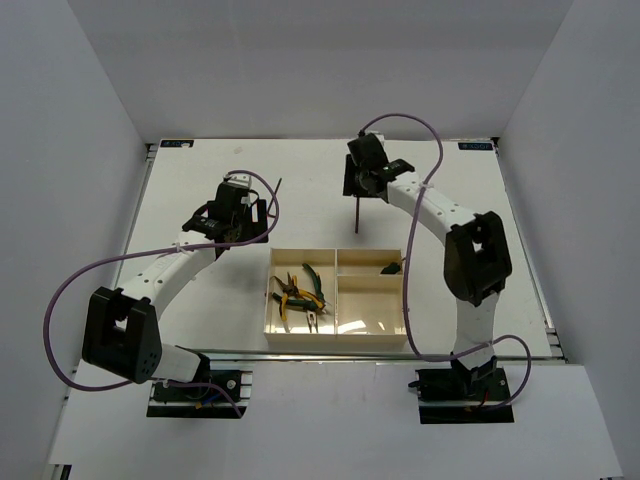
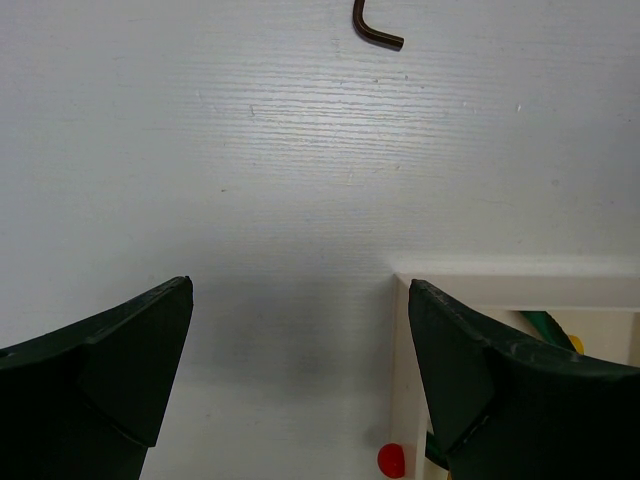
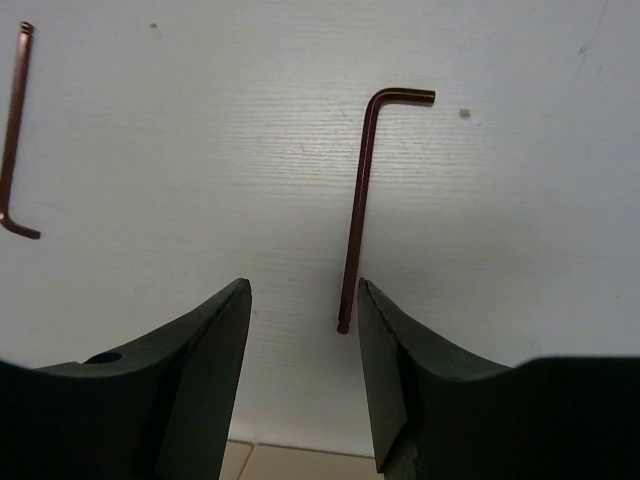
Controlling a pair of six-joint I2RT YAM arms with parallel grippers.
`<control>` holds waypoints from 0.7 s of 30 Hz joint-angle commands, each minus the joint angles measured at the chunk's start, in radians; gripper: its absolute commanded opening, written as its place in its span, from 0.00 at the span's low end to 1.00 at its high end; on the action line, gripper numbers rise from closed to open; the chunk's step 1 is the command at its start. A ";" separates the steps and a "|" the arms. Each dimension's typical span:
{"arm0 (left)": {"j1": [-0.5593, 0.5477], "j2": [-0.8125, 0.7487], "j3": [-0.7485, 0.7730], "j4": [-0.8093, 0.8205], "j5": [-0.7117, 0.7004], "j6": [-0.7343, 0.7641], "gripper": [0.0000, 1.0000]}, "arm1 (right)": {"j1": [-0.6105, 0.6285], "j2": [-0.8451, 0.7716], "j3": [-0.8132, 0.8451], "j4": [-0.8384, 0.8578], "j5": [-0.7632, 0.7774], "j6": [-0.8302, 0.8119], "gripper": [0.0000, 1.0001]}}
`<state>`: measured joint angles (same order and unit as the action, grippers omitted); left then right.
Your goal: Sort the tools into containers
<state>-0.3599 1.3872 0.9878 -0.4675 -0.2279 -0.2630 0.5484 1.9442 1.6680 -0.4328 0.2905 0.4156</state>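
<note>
**Enclosed white work area**

A flat white rectangular tabletop (image 1: 200,300) is occupying the centre, its painted surface showing a fine grain in the close views. A plain white left wall panel (image 1: 60,150), a matching back panel (image 1: 320,60) and a right panel (image 1: 590,150) are enclosing it. Even, diffuse light is falling throughout.

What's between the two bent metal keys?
Only bare white table, in the right wrist view, between the hex key by the jaws and the other hex key.
</note>
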 commanded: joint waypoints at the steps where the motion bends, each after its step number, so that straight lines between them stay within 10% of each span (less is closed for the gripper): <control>1: 0.003 -0.017 0.029 0.000 -0.002 -0.001 0.98 | -0.004 0.054 0.070 -0.078 0.052 0.075 0.53; 21: 0.003 -0.043 0.029 0.001 0.009 -0.004 0.98 | -0.033 0.348 0.249 -0.172 0.015 0.173 0.47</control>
<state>-0.3599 1.3846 0.9882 -0.4675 -0.2272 -0.2630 0.5133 2.2745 1.8626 -0.5877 0.3107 0.5705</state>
